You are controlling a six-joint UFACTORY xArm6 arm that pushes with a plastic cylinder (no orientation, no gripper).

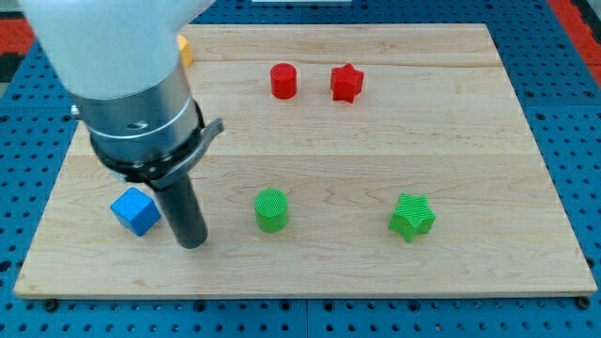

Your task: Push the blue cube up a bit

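My tip (192, 243), a bare rod with no claw to open or clench, rests on the table (376, 131). Blue cube (136, 210) sits just to its view-left, slightly toward the view's top. Tip must get below the cube before pushing up.

The wooden board (376, 141) rests on a blue perforated surface (573, 113). Near the view's top: a red cylinder (284, 81) with a red star (346, 83) beside it, apart. Lower centre: a green cylinder (272, 209); a green star (412, 217) to its right. Upper left: a yellow block (186, 50) (mostly hidden, shape unclear).
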